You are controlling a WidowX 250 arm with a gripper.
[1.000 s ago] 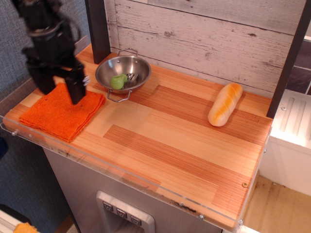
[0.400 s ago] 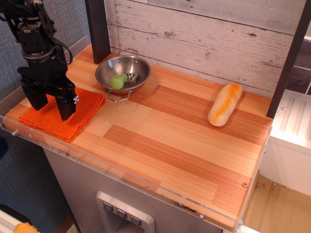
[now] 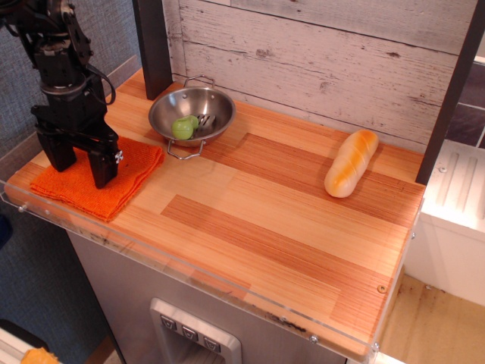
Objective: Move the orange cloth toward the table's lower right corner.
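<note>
Orange cloth lies flat at the table's upper left corner, left of the steel bowl. Your black gripper stands straight above it, fingers spread, tips on or just over the weave. The screw-marked lower right corner sits diagonally opposite, bare wood between.

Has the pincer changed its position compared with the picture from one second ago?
Yes. The pincer has moved left and lower, away from the steel bowl, and now stands open over the orange cloth.
</note>
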